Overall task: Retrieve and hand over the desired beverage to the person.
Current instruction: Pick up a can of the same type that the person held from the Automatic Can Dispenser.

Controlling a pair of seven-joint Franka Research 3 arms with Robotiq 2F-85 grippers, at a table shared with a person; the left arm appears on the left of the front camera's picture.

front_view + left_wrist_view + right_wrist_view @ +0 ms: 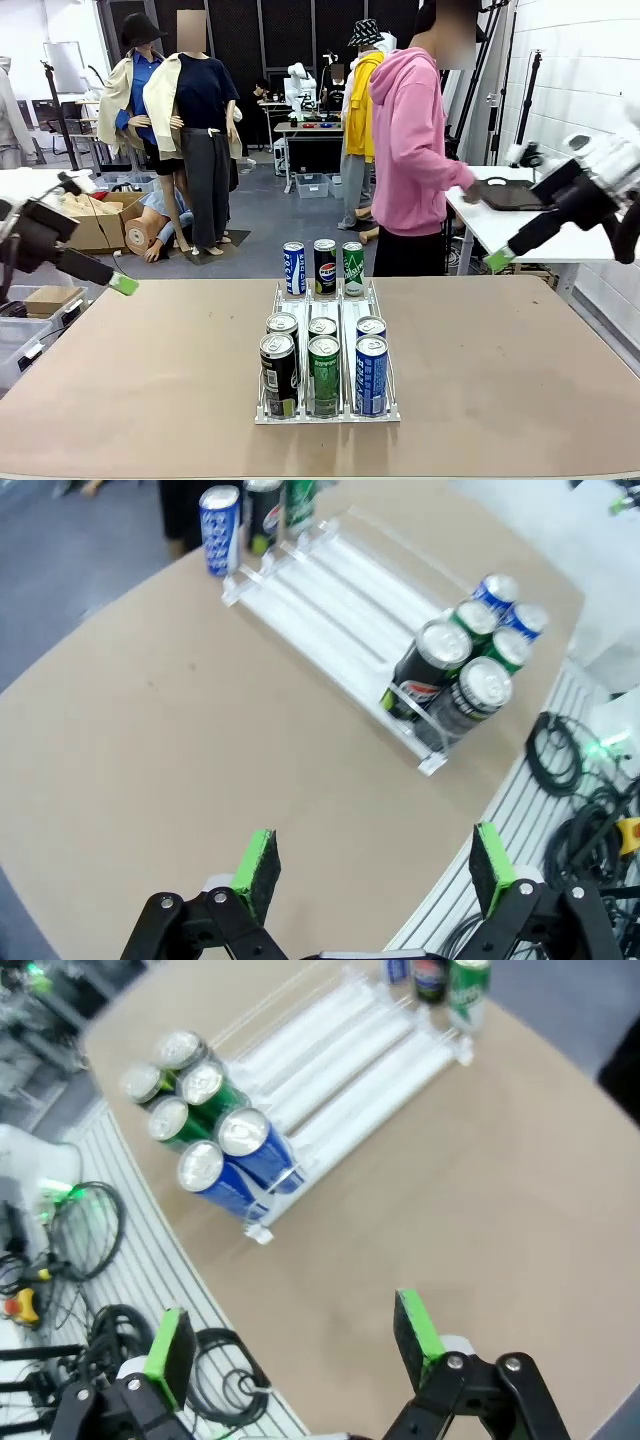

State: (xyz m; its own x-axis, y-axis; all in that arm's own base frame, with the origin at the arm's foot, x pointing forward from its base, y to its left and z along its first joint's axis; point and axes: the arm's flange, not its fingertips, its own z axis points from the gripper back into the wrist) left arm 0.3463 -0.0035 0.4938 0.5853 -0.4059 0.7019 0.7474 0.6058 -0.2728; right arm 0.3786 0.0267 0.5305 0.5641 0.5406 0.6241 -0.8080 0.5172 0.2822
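Nearest you, at the front lip of the clear rack (327, 416), three cans stand side by side: a black can (279, 372), a green can (324, 373) and a blue can (371, 373). Each has another can of like colour touching it from behind. The rack's three lanes run away from you, bare along the middle. At its far end three more cans stand upright in a row: a blue-and-white can (293, 268), a dark Pepsi can (325, 266) and a green Sprite can (353, 268). All of this sits mid-way across the brown surface (120, 380).

Your left hand (375, 865) hangs above the left part of the surface, well apart from the rack, its green pads (256, 865) spread wide with nothing between them. Your right hand (295, 1335) hangs raised over the right side, likewise wide and empty.

The person (410, 150), in a pink hooded sweatshirt, stands at the far edge just behind the far cans. You see them turned toward the picture's right, one arm reaching to a dark object (512, 195) on a white side surface (560, 240).
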